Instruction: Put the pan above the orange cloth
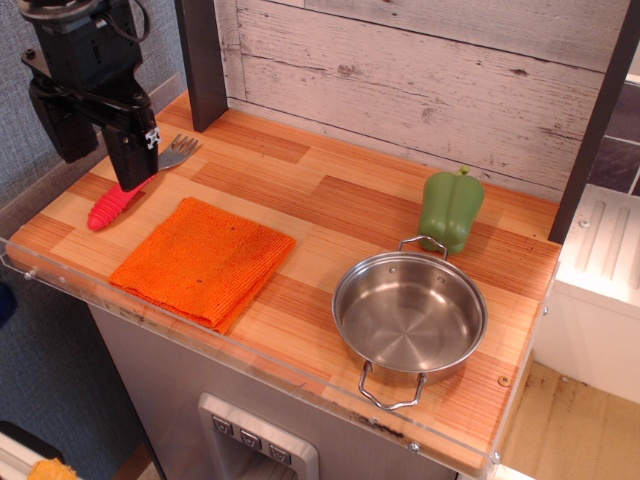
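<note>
The claw [128,178] hangs at the far left corner of the wooden counter [330,210], its black body reaching down from the top left of the frame. One dark finger has its tip over the red handle of the fork [140,183]; the claw is open, but I cannot tell whether it touches the fork.

The fork lies right under the claw, red ribbed handle pointing toward the counter's front left edge, metal tines pointing toward the back wall.

Just below and to the right of the claw, the orange cloth [203,262] lies flat and folded, a textured square turned like a diamond, one corner near the clear front lip of the counter. Nothing rests on it.

The pan [410,316] sits well away from the claw, over on the right side of the counter toward the front edge. It stands upright and empty, shiny steel, one wire loop handle toward the front, the other toward the back. It is apart from the cloth, with bare wood between them.

Just behind the pan stands a green pepper [451,209], upright, close to the pan's rear handle.
</note>
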Controlling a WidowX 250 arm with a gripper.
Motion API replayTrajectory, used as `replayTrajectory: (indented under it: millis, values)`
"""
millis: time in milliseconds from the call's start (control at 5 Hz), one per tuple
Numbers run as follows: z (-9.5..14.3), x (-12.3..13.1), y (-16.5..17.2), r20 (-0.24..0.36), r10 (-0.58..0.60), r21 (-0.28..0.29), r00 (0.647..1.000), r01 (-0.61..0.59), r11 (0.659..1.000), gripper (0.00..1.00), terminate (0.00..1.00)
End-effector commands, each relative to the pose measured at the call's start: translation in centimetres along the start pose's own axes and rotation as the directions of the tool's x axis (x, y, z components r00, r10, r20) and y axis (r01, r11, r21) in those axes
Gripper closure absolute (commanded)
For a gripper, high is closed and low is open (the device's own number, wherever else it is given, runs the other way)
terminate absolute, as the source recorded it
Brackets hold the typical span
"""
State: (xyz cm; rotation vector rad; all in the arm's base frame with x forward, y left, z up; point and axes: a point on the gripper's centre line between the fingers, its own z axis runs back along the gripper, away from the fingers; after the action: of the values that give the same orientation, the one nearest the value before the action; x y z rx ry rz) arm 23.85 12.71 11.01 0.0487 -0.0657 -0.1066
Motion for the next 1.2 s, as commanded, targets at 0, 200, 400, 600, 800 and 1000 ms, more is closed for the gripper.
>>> replayTrajectory:
  millis: [0,200,400,600,800,1000]
  values:
    - [0.0,0.0,0.0,0.0,0.0,0.0,1.0,0.0,1.0,0.0,0.0]
    - [0.5,-0.2,-5.0,0.03,-0.136,-0.044,0.99,0.137,0.99,0.0,0.0]
    - [1.5,-1.2,-9.6,0.061,-0.243,-0.075,0.968,0.247,0.966,0.0,0.0]
    - [1.6,-1.6,-12.6,0.077,-0.283,-0.093,0.956,0.289,0.953,0.0,0.0]
    - [-0.5,-0.7,-14.8,0.061,-0.284,-0.106,0.957,0.289,0.952,0.0,0.0]
    - [-2.9,1.2,-15.9,0.029,-0.268,-0.086,0.963,0.27,0.959,0.0,0.0]
